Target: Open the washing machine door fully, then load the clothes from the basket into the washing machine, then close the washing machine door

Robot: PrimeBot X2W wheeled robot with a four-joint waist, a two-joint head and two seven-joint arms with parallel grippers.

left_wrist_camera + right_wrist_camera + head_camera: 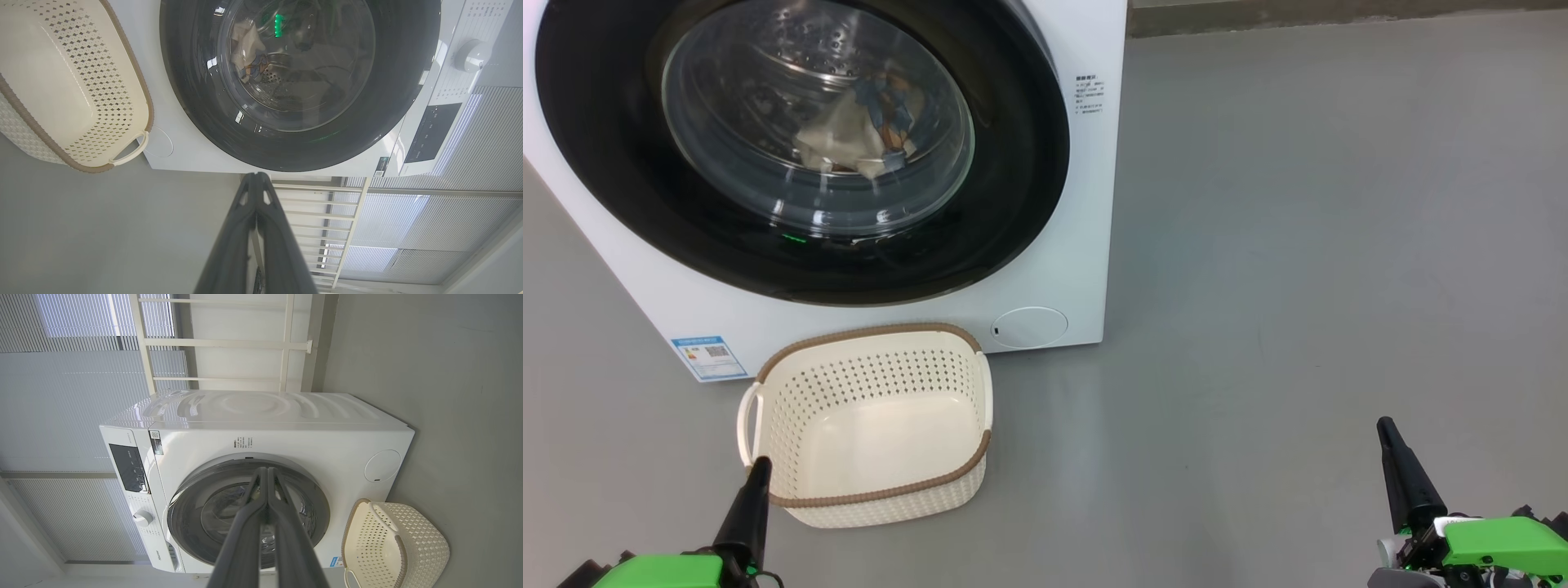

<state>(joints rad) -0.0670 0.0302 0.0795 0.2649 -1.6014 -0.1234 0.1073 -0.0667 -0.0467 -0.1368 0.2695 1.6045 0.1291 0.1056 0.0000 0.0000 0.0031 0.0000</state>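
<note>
The white washing machine [1062, 269] fills the upper left of the head view, its round black-ringed door [605, 163] shut flat against the front. Through the glass, the clothes [862, 131] lie in the drum, blue and cream. The cream basket [792, 392] stands empty on the floor just before the machine. My left gripper [758, 469] is shut, low at the left with its tip by the basket's near left corner. My right gripper [1387, 429] is shut too, far to the right over bare floor. The wrist views show the door [192, 102] [184, 514] and basket [81, 73] [408, 543] sideways.
Grey floor [1298, 286] spreads to the right of the machine and around the basket. A round service cap [1029, 327] and a blue label [709, 357] sit low on the machine's front. Behind the machine stand a white railing [229, 343] and window blinds [73, 396].
</note>
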